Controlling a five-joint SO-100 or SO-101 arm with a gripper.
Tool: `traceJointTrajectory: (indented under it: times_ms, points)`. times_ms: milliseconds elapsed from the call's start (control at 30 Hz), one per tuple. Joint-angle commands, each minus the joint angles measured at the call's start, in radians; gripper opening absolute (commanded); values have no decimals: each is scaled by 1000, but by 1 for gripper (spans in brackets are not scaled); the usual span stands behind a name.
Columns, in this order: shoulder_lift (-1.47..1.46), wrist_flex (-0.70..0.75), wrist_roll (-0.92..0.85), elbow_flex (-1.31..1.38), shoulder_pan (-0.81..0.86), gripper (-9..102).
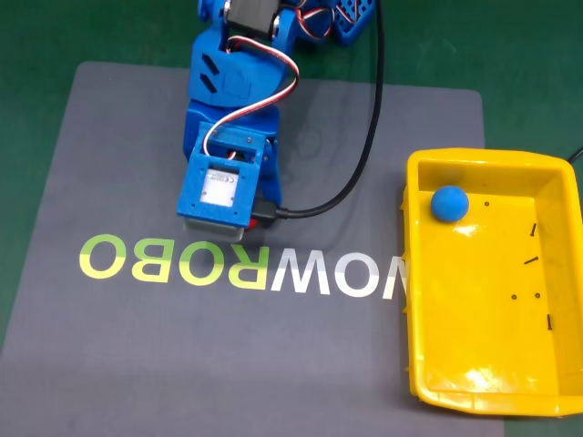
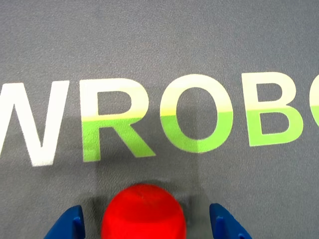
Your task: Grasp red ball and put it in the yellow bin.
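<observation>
Fixed view: my arm (image 1: 239, 100) reaches down over the grey mat (image 1: 109, 146), its camera housing (image 1: 219, 187) covering my end effector, just above the "ROBO" lettering (image 1: 173, 259). A black cable (image 1: 364, 155) trails off to the right of it. Well to the right sits the yellow bin (image 1: 510, 401), a blue ball (image 1: 449, 203) in its upper-left corner, black specks on its floor.

Wrist view: my end effector (image 2: 144, 229) stands wide, blue fingertips (image 2: 67, 226) at the bottom corners. The red ball (image 2: 143, 214) lies on the mat between them, with a gap visible on each side. Beyond it, the lettering "WROBO" (image 2: 199, 119) in white and green.
</observation>
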State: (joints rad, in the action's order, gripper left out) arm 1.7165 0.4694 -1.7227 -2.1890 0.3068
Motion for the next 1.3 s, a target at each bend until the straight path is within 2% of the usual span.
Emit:
traceJointTrajectory:
  times_ms: [0,333,567,1067,1267]
  points:
    - [-3,-29,5,66,9,28]
    - [-29,-29,3,64,2,24]
    - [-38,-29,11,61,-11,0]
    - [-25,-29,26,60,-14,0]
    - [100,-69,52,64,-58,0]
